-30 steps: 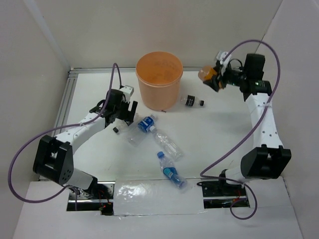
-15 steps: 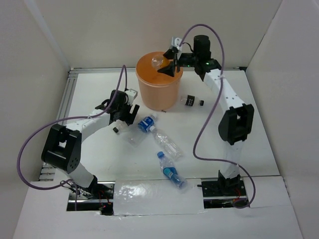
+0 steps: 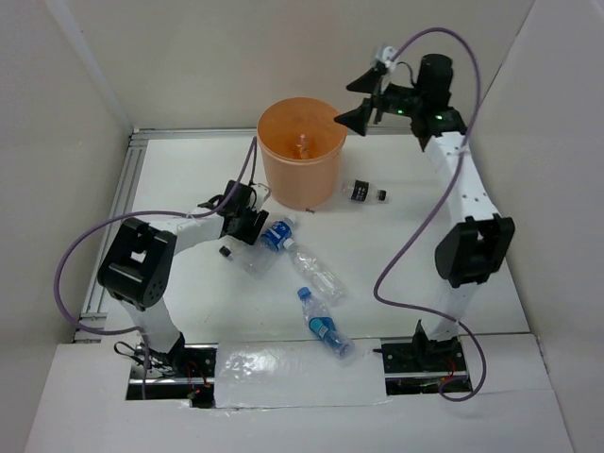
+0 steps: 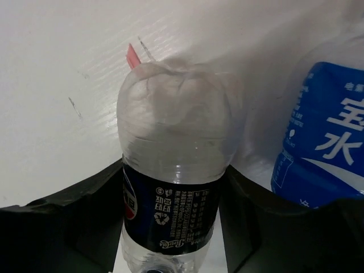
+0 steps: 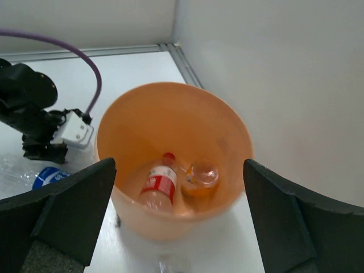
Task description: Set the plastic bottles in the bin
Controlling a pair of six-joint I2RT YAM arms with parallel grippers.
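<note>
Right claw (image 3: 360, 101) is spread wide and empty above the bin (image 3: 300, 175), where a red-labelled bottle (image 5: 157, 185) and a stubby orange bottle (image 5: 202, 175) lie inside. Left claw (image 3: 247, 226) straddles a black-labelled bottle (image 4: 170, 153) on the table (image 3: 406, 236). It is closing on that bottle. A blue-labelled bottle (image 4: 324, 136) lies just beside it.

Upright pale-orange bin (image 3: 302, 184), upper centre, holds a red-labelled bottle (image 5: 157, 185) and a stubby orange bottle (image 5: 200, 176); other bottles (image 3: 326, 330) lie flat below it.
</note>
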